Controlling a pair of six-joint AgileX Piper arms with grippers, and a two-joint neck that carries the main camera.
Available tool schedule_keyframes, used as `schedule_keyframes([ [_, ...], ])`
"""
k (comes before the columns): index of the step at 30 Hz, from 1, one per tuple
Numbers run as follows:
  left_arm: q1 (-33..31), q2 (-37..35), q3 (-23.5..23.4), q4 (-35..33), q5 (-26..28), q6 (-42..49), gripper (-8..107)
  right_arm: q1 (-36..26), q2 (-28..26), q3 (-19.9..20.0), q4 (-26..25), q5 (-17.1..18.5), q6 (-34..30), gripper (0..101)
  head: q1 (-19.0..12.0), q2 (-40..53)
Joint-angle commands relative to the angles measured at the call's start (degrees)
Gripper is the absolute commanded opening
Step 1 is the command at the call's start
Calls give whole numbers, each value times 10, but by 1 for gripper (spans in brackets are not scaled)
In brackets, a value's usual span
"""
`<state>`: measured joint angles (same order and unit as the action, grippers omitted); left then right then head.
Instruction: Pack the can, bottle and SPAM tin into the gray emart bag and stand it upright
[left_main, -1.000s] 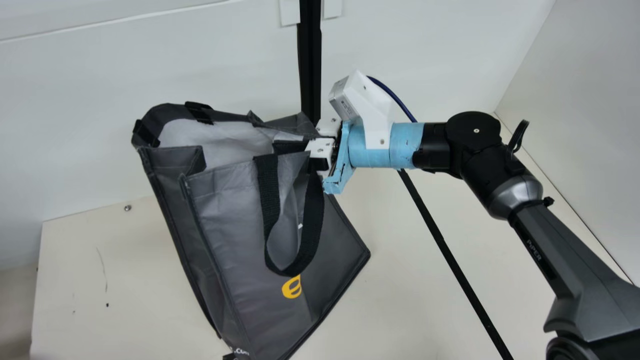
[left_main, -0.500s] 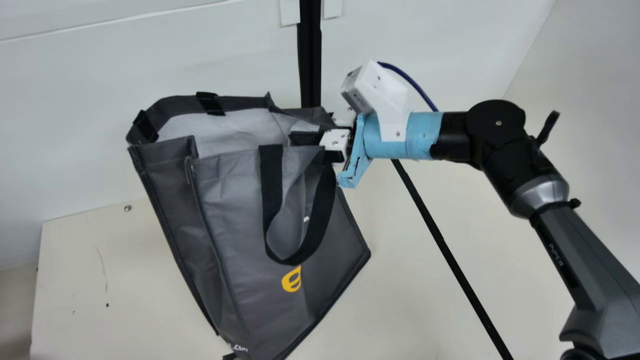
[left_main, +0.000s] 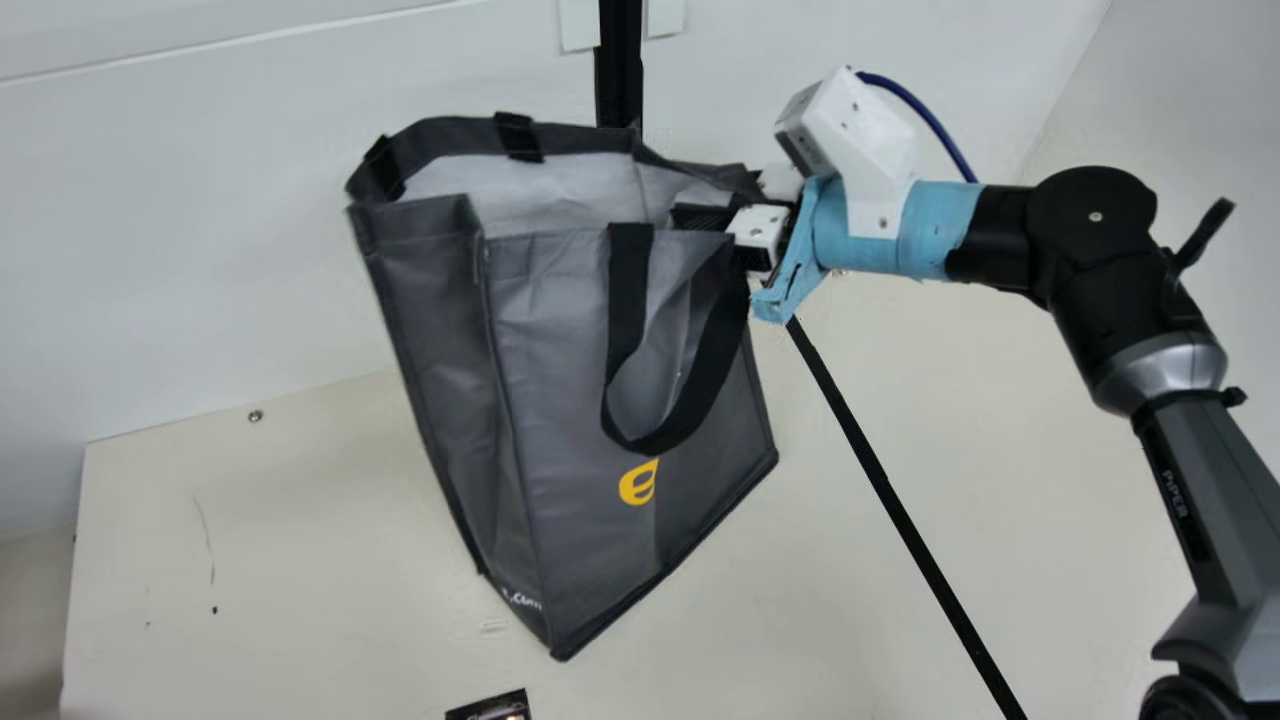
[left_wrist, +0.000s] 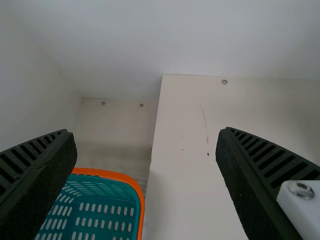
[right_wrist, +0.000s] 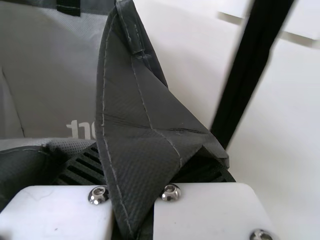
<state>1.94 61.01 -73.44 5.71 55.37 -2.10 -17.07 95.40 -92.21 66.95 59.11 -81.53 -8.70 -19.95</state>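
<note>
The gray bag (left_main: 590, 370) hangs tilted in the main view, its mouth gaping at the top and a lower corner toward the camera. Its contents are hidden. At the mouth's right side my right gripper (left_main: 706, 215) holds the bag's side edge. In the right wrist view the folded gray cloth (right_wrist: 145, 120) of the bag is pinched by my right gripper (right_wrist: 139, 167). My left gripper (left_wrist: 146, 135) stands wide open in the left wrist view, nothing between its fingers. Whether the bag's base touches the table I cannot tell.
A dark object with a printed face (left_main: 492, 706) lies at the main view's bottom edge, near the bag's lower corner. In the left wrist view a teal basket with an orange rim (left_wrist: 141, 200) stands beside the table (left_wrist: 187, 190). White walls rise behind.
The right arm has moved right and upward in the main view, carrying the bag with it. The bag's lower corner has come into sight, and more of the dark object is uncovered.
</note>
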Motion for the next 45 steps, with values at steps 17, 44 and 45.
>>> schedule_keyframes([
  [17, 0, 0, 0, 0, 0, 0, 90, -100, 27, -53, -52, -22, 22, 0, -13, 0],
  [44, 0, 0, 0, 0, 0, 0, 90, -257, 99, -204, -122, 20, 53, 0, -13, 0],
  [45, 0, 0, 0, 0, 0, 0, 90, -263, 101, -209, -124, 21, 55, 0, -13, 0],
])
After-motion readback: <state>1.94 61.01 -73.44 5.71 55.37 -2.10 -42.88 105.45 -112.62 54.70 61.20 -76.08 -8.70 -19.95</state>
